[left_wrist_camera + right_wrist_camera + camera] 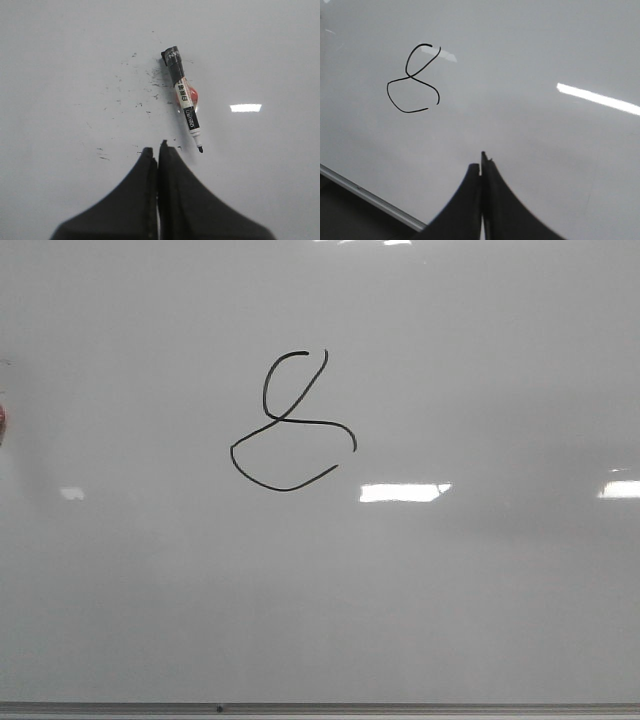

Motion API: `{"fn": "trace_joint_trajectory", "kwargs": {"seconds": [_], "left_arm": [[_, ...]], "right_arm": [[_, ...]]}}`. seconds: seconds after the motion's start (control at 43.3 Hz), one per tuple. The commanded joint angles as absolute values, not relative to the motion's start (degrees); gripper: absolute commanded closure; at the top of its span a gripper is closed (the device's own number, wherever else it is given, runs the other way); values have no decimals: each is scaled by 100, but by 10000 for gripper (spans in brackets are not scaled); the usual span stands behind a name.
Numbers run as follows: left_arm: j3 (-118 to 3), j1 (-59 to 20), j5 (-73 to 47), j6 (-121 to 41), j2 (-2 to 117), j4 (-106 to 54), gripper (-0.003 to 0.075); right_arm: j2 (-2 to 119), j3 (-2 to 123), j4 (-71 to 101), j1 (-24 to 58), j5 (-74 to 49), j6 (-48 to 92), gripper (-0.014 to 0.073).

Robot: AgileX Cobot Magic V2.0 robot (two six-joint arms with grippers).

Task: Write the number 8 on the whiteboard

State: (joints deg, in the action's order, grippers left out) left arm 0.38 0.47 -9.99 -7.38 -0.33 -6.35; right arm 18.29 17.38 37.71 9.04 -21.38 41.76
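Upright, the number 8 (292,422) stands tall on the whiteboard (480,580).

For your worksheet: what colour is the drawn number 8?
Black, clearest in the front view.

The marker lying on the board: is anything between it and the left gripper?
Nothing visible. The marker lies uncapped on the whiteboard, and only bare board with ink specks separates it from the shut left gripper.

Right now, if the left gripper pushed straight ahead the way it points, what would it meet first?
Likely bare whiteboard. The left gripper, shut and empty, points just beside the uncapped marker, whose tip lies slightly to one side of its line. Depth is unclear, so it might brush that tip.
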Motion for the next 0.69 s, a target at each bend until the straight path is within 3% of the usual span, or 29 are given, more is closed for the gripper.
{"fn": "trace_joint_trajectory", "kwargs": {"seconds": [0.0, 0.324, 0.67], "left_arm": [[58, 63, -590, -678, -152, -695, 739], [58, 63, -590, -678, -152, -695, 739], [58, 63, -590, -678, -152, -695, 739]], "right_arm": [[1872, 1904, 3895, 867, -1758, 4178, 660], [1864, 1743, 3523, 867, -989, 3888, 660], [1508, 1042, 420, 333, -38, 376, 660]]}}
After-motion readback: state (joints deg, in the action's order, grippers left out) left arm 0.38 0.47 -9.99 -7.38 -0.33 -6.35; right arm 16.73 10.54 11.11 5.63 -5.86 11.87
